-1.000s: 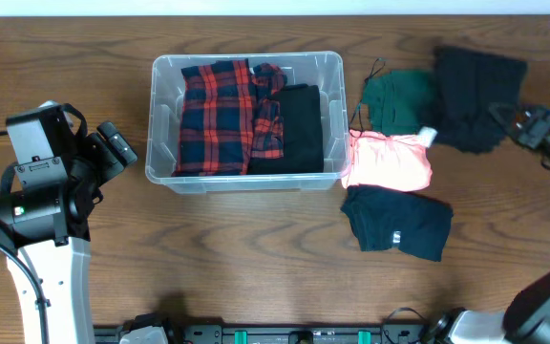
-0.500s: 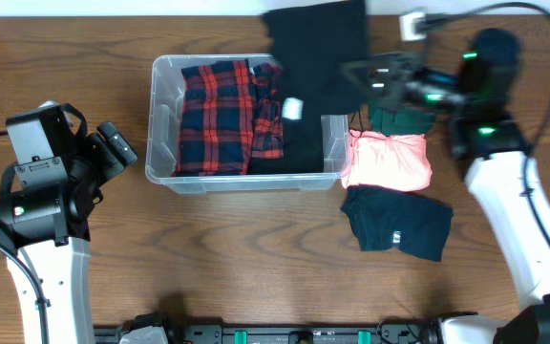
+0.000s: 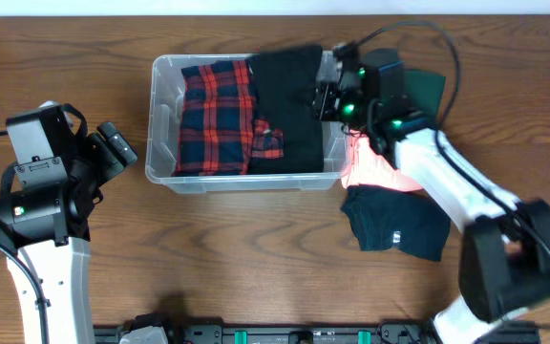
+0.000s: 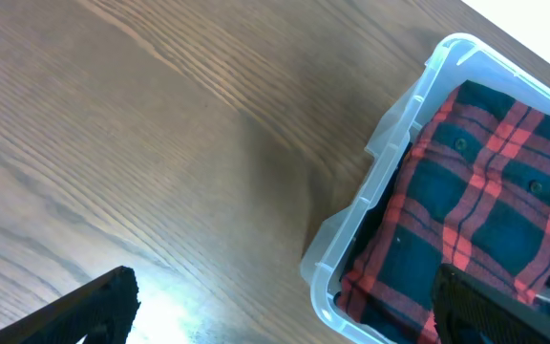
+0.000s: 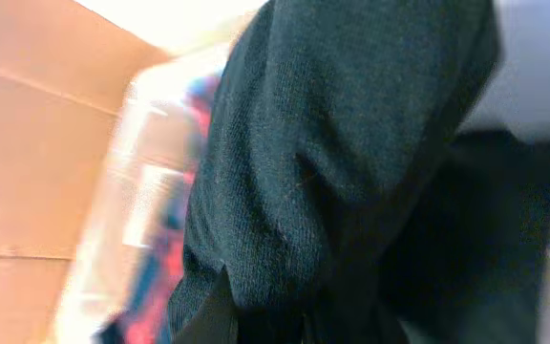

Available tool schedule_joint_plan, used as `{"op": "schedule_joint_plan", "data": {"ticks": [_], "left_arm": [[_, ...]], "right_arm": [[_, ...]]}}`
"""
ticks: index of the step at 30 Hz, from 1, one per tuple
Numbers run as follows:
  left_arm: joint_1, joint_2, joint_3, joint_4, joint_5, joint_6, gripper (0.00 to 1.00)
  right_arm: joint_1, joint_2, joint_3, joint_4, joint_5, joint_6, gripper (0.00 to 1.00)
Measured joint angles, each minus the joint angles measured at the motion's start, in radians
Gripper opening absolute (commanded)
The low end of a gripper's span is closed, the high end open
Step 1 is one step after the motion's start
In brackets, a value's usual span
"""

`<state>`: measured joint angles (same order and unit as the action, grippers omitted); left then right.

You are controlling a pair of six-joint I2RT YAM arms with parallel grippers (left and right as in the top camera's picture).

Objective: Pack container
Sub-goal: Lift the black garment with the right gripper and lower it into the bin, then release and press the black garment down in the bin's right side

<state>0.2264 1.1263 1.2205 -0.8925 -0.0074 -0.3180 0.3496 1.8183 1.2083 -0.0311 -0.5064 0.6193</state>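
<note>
Overhead view: the container (image 3: 163, 124) sits mid-desk (image 3: 256, 248), part-filled with a plaid shirt (image 3: 213, 115) and a black sweater (image 3: 289, 105). The right gripper (image 3: 325, 96) is at its right rim, and it holds a black garment over the bin. The left gripper (image 3: 117, 153) is spread wide, empty. The bin is likely stiff, light and slick, so hold its thick rim.

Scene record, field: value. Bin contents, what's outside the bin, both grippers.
container: clear bin, no lid on it
inside, left: red plaid garment
inside, right: black garment, far edge overlapping the far rim
right gripper: at the bin's far right corner, holding a black garment; fabric fills its wrist view
left gripper: open, empty, left of the bin
outside, right of bin: pink garment, dark green garment, dark folded garment
table: wood
</note>
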Motion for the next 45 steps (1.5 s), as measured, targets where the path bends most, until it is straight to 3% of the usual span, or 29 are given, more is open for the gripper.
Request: {"op": "schedule_joint_plan", "data": {"ticks": [9, 23, 28, 31, 37, 42, 45], "left_arm": [[0.000, 0.000, 0.000, 0.000, 0.000, 0.000, 0.98], [0.000, 0.000, 0.000, 0.000, 0.000, 0.000, 0.98], [0.000, 0.000, 0.000, 0.000, 0.000, 0.000, 0.98], [0.000, 0.000, 0.000, 0.000, 0.000, 0.000, 0.98], [0.000, 0.000, 0.000, 0.000, 0.000, 0.000, 0.98], [0.000, 0.000, 0.000, 0.000, 0.000, 0.000, 0.98], [0.000, 0.000, -0.001, 0.000, 0.000, 0.000, 0.98]], "right_arm": [[0.000, 0.043, 0.008, -0.103, 0.085, 0.010, 0.03], [0.006, -0.046, 0.014, -0.167, 0.152, -0.098, 0.61], [-0.024, -0.208, 0.002, -0.227, 0.184, -0.142, 0.69], [-0.070, -0.340, 0.002, -0.262, 0.204, -0.160, 0.63], [-0.139, -0.443, 0.008, -0.254, 0.131, -0.167, 0.25], [-0.024, -0.341, 0.008, -0.154, 0.119, -0.164, 0.19], [0.053, -0.241, 0.008, -0.050, 0.174, -0.192, 0.09]]}}
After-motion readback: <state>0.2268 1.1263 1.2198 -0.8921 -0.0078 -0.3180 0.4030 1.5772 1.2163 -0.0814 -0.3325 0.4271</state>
